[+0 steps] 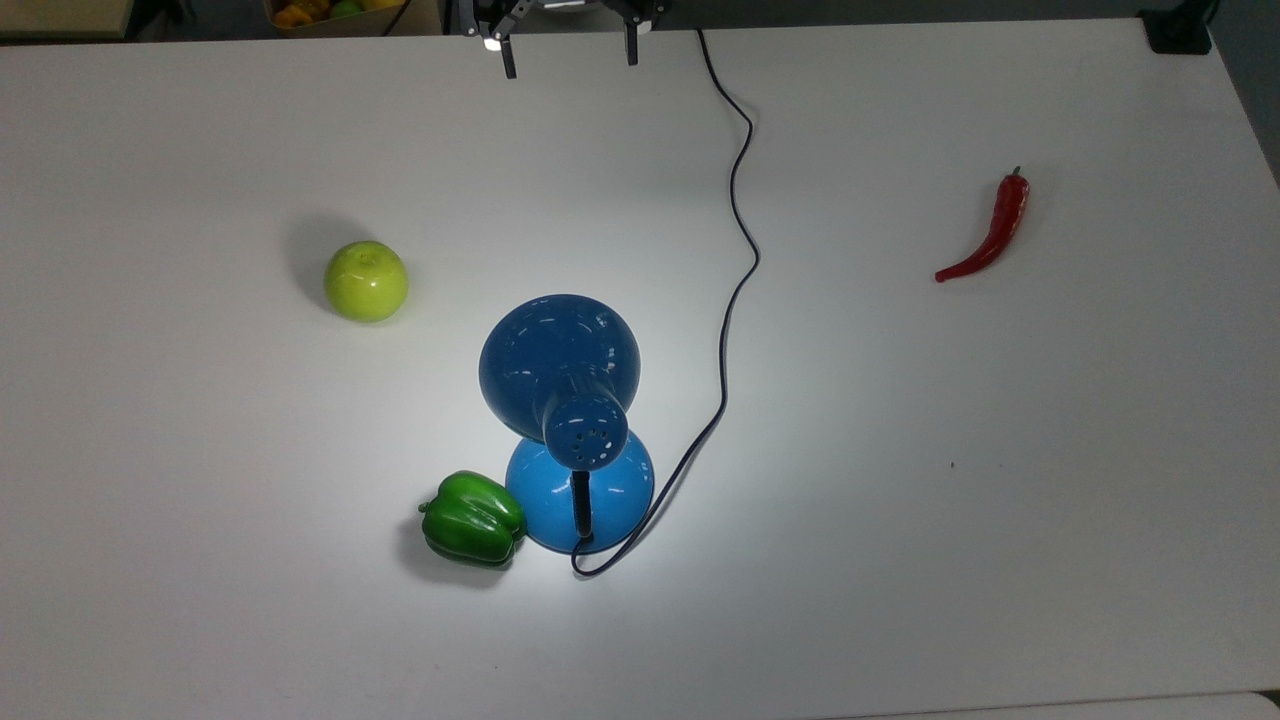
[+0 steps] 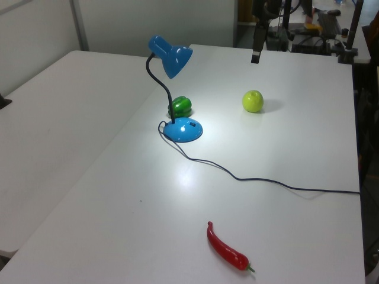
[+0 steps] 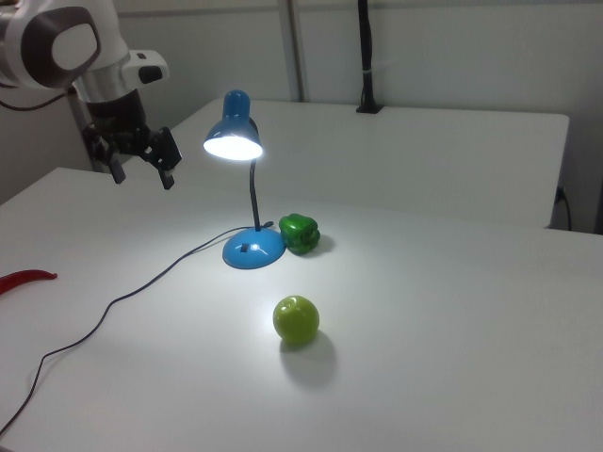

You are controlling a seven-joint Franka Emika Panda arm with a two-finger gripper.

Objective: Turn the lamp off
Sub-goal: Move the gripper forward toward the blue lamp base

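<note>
The gripper (image 1: pixel 570 55) hung above the far edge of the table (image 1: pixel 1000 500) in the top view, its two fingers spread wide apart and holding nothing; the frame's upper border cut off everything above them. In the right view the gripper (image 3: pixel 141 162) hovered off the surface.

The lamp (image 1: pixel 560 370) stood well apart from the gripper, toward the table's middle, lit, with a bright pool on the tabletop around it. In the top view its shade hid part of the round base, and the switch could not be made out there.

Its cord (image 1: pixel 735 260) ran from the base back past the gripper and off the table edge. A green pepper (image 1: pixel 472 518) sat touching or just beside the base, on the left side in the top view. A green apple (image 1: pixel 366 281) lay between, toward the top view's left. A red chili (image 1: pixel 990 232) lay well off toward the top view's right.
</note>
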